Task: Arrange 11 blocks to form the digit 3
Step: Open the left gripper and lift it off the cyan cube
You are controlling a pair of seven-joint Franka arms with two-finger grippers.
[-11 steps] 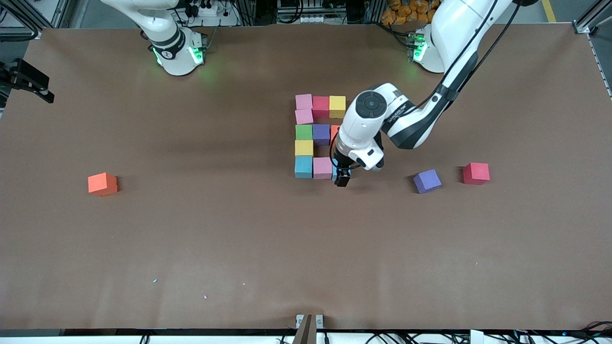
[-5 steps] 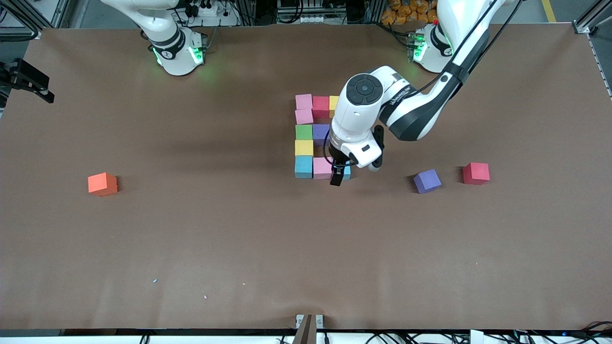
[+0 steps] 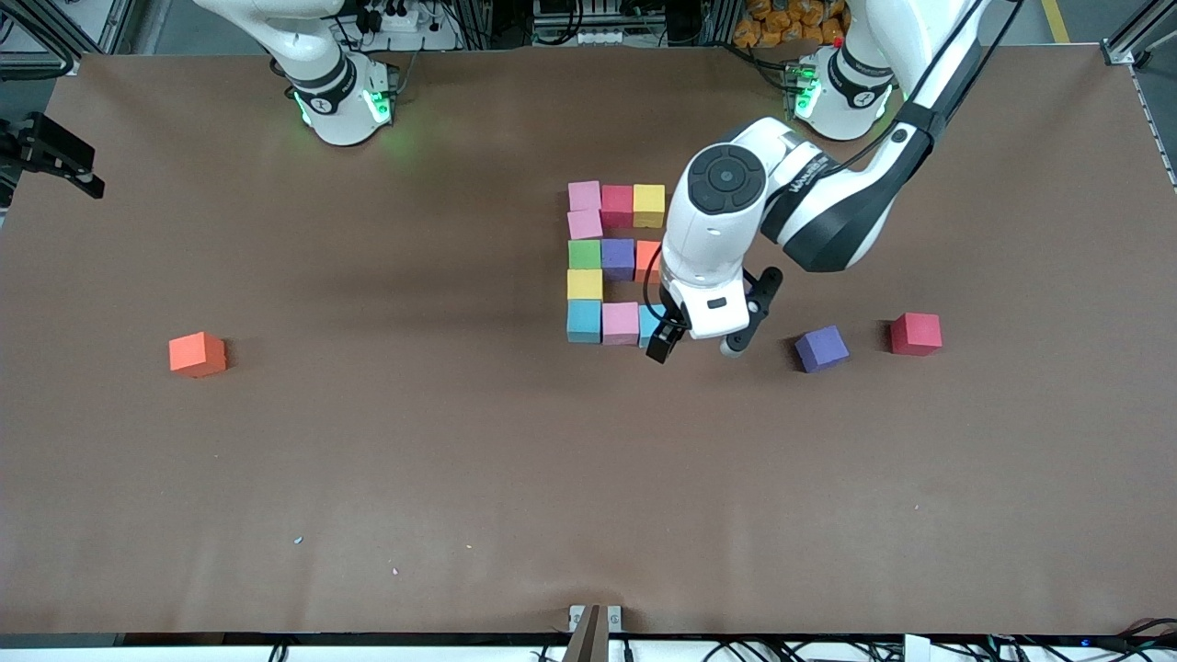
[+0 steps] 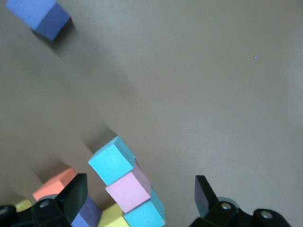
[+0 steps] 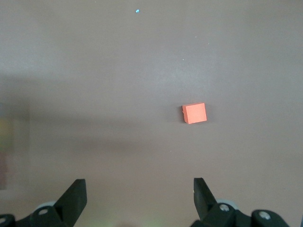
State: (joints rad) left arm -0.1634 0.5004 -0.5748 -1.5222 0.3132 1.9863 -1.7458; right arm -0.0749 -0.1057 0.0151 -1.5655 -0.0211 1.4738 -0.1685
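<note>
All eleven blocks sit as a finished-looking digit 3 mid-table, so little seems left: the left end effector hangs released over its light blue corner block, while the right end effector waits, released and empty.
</note>
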